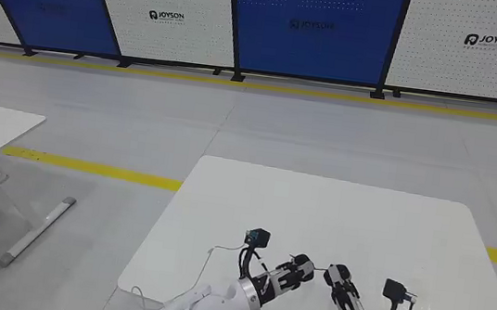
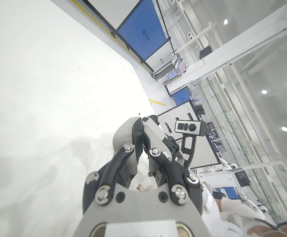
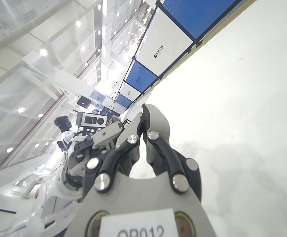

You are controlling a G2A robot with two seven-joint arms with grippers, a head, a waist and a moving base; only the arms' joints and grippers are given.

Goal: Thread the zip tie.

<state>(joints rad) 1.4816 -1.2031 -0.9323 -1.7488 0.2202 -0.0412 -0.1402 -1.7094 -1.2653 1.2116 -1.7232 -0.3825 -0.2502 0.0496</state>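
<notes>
- Grey left gripper (image 2: pixel 141 129) is pressed together; a dark speck at its tips may be the zip tie (image 2: pixel 139 114).
- Threading likely needs slow, level alignment and firm pinches.
- Right gripper (image 3: pixel 143 122), likewise pressed together, sits just beside it at 3 o'clock.
- Both hang at the table's (image 1: pixel 335 212) 6 o'clock edge.
</notes>
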